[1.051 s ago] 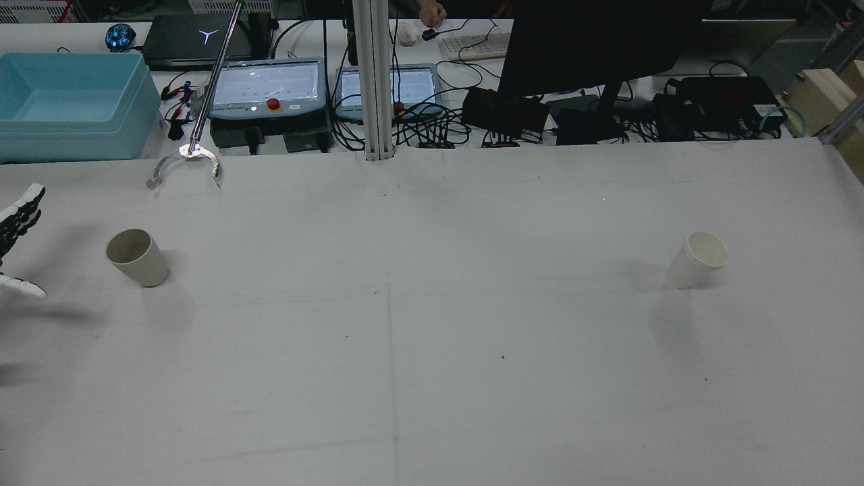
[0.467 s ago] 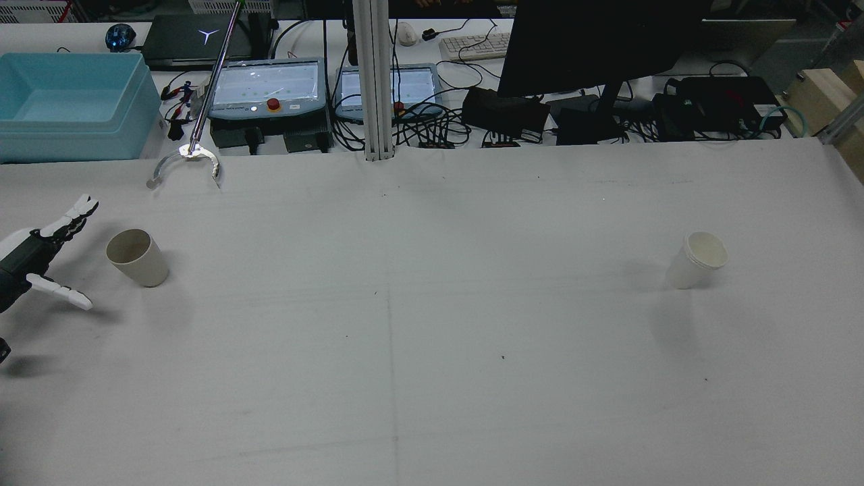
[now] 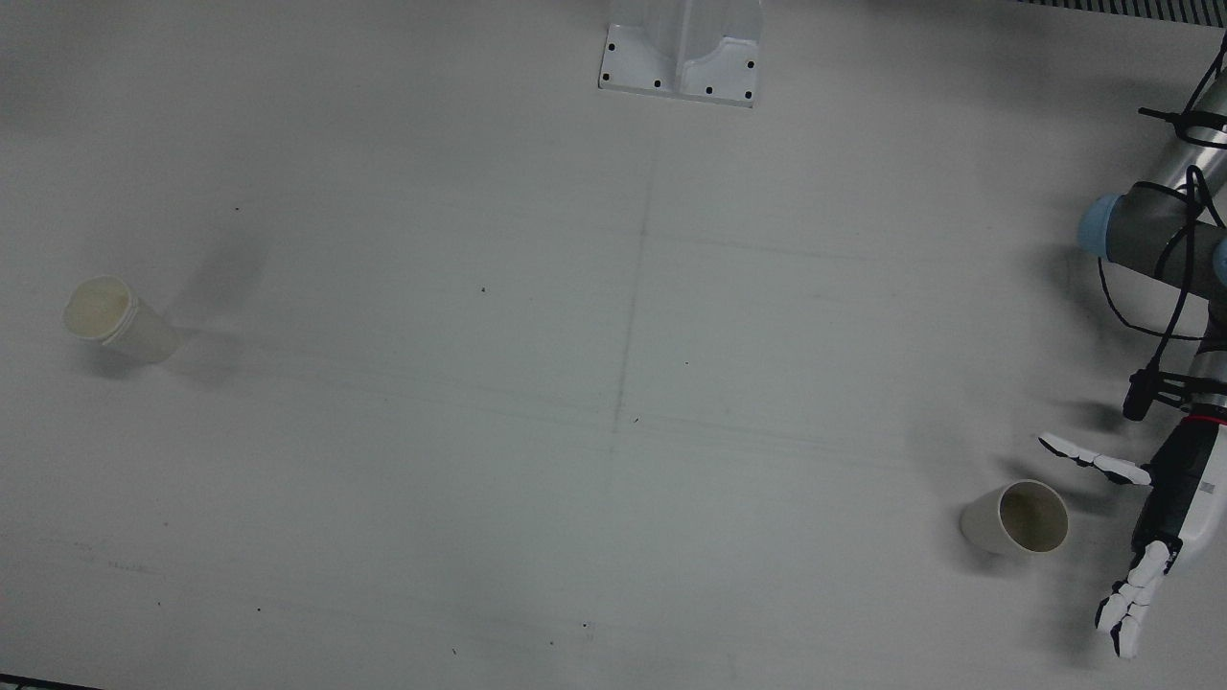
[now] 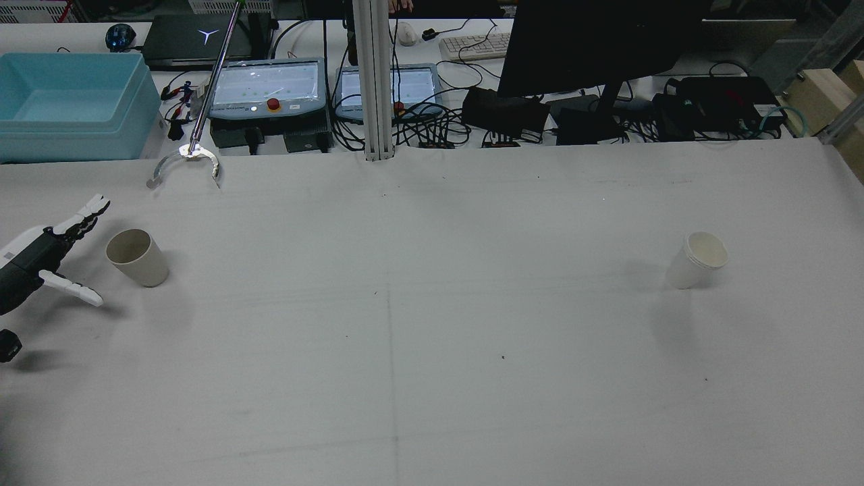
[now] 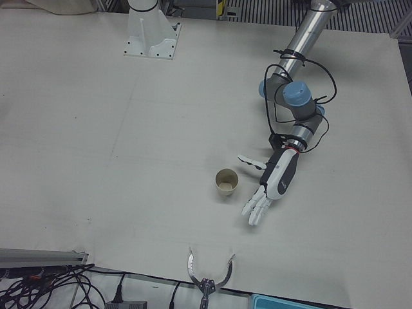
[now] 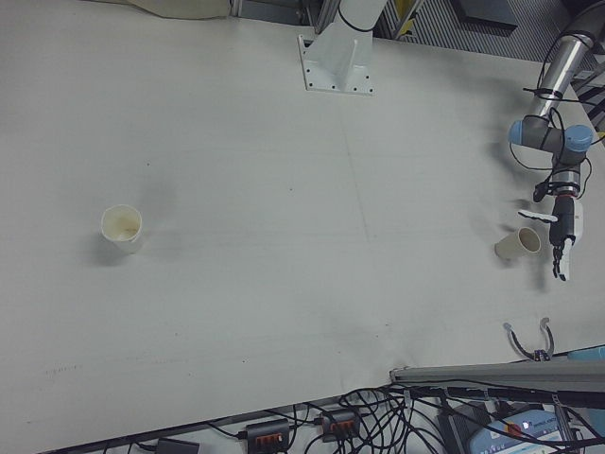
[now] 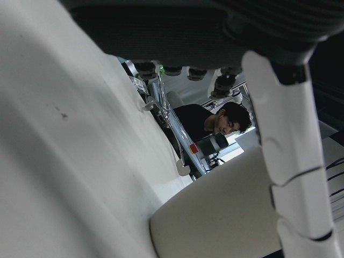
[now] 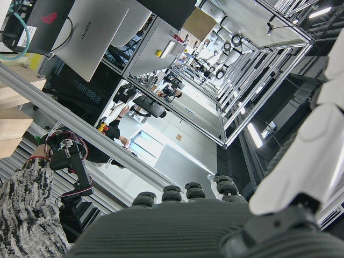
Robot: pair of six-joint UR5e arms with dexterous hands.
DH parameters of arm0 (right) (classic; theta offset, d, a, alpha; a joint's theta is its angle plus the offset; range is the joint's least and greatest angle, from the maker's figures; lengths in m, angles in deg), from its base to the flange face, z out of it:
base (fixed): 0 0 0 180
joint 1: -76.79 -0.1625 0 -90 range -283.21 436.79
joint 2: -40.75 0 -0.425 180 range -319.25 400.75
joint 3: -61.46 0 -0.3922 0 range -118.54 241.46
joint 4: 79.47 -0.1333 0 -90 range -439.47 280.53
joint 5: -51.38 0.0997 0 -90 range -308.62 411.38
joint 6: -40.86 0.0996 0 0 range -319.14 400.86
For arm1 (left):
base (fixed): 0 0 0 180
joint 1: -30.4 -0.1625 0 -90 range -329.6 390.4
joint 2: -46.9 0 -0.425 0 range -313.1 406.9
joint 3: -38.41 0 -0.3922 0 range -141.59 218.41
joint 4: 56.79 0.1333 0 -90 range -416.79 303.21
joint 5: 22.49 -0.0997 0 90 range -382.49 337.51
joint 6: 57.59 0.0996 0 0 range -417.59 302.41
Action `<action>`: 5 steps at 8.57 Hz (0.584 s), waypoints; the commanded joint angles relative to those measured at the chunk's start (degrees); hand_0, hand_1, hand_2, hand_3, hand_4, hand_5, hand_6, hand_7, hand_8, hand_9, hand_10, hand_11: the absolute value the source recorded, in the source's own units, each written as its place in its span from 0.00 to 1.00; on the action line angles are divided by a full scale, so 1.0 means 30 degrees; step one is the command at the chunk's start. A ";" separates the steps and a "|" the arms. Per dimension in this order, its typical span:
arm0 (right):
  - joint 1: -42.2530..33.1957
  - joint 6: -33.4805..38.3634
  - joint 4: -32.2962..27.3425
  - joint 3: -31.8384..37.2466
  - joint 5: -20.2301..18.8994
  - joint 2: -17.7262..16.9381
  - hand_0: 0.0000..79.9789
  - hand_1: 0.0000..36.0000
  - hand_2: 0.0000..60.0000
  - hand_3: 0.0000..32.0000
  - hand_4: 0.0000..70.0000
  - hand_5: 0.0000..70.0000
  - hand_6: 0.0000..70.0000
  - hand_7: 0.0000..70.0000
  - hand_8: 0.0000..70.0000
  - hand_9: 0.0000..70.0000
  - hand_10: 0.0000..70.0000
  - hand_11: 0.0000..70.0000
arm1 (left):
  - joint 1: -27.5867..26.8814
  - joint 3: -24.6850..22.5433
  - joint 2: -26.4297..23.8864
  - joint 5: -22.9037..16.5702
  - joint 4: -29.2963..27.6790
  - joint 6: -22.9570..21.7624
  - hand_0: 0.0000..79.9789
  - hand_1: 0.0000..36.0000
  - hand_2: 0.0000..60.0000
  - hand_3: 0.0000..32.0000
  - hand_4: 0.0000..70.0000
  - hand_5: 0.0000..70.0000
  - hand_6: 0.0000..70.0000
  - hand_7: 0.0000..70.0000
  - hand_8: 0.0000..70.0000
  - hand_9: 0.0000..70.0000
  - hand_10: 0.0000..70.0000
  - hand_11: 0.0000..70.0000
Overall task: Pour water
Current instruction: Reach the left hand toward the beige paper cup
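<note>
A tan paper cup [image 4: 137, 257] stands upright on the white table on my left side, also seen as the tan cup [image 3: 1018, 518] [image 5: 225, 183] [image 6: 519, 244] from the front cameras. My left hand [image 4: 47, 260] [image 3: 1150, 522] [image 5: 273, 183] [image 6: 562, 241] hovers just beside it, open, with fingers spread to either side and a small gap to the cup. In the left hand view the cup's wall [image 7: 215, 215] fills the lower part. A white paper cup [image 4: 698, 260] [image 3: 120, 319] [image 6: 122, 228] stands far off on my right side. My right hand [image 8: 188, 231] shows only in its own view, open, facing the room.
A grabber tool's claw [image 4: 183, 162] [image 5: 207, 273] rests on the table's far edge near the tan cup. A blue bin [image 4: 67, 101], control tablets, cables and a monitor lie beyond that edge. The post base [image 3: 681, 57] sits midway along the table's near edge. A person shows in the left hand view.
My left hand has come in from the table's left edge toward the tan cup. Both cups have stayed put.
</note>
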 commanded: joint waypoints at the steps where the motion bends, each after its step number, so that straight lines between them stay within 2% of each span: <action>1: 0.0397 0.0002 -0.0004 0.0061 0.0001 0.0119 0.51 0.25 0.20 0.00 0.09 0.00 0.04 0.09 0.02 0.07 0.02 0.04 | -0.0002 -0.0032 -0.0593 -0.0020 0.0541 -0.0004 0.71 0.36 0.00 0.00 0.23 0.06 0.00 0.03 0.00 0.00 0.02 0.06; 5: 0.0690 0.0295 -0.0150 0.0676 0.0030 0.0148 0.51 0.25 0.20 0.00 0.09 0.00 0.04 0.09 0.02 0.07 0.02 0.04 | -0.1317 -0.0236 -0.0886 -0.0020 0.1156 -0.0209 0.71 0.36 0.00 0.00 0.25 0.10 0.01 0.04 0.00 0.00 0.02 0.07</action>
